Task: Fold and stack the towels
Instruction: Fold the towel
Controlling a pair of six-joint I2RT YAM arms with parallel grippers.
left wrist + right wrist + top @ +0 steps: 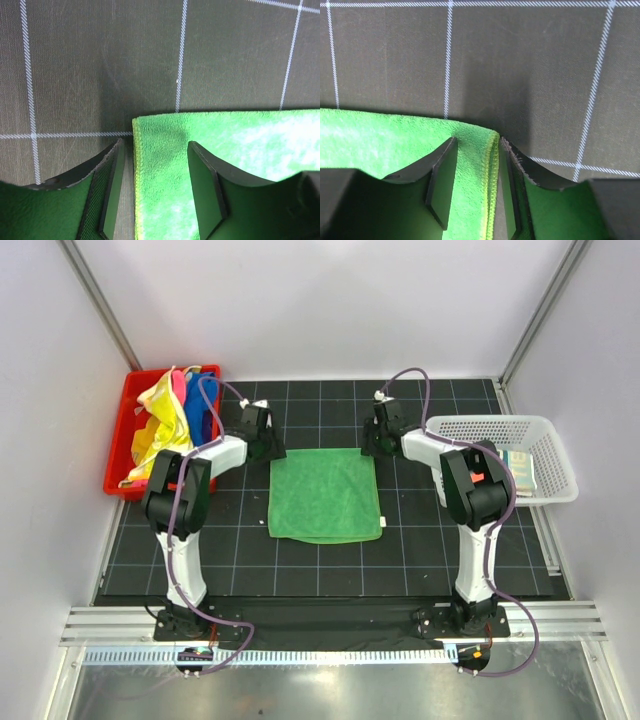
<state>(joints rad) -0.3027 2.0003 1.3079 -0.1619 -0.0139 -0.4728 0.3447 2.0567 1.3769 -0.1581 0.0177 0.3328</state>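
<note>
So this looks like the very start of the second fold. The green towel [323, 495] lies flat, already folded in half, in the middle of the table [330, 570], with one arm down at each far corner. The left end effector [156, 150] is open, one finger over the cloth and the other over bare mat just outside the left edge, so the corner sits between the jaws but isn't pinched. Same deal for the right end effector [479, 145] at the far right corner: jaws apart, narrower gap, hemmed edge running between them. Next move, I'd guess, is to close on both corners, lift, and bring the far edge over to the near one, keeping both sides level so it lands square. Room looks okay, with bare table in front of the towel and on both sides. The red bin [118, 440] with its heap of towels [165, 425] sits right by the left arm and the white mesh basket [490, 420] by the right, so I'd watch the elbows.
</note>
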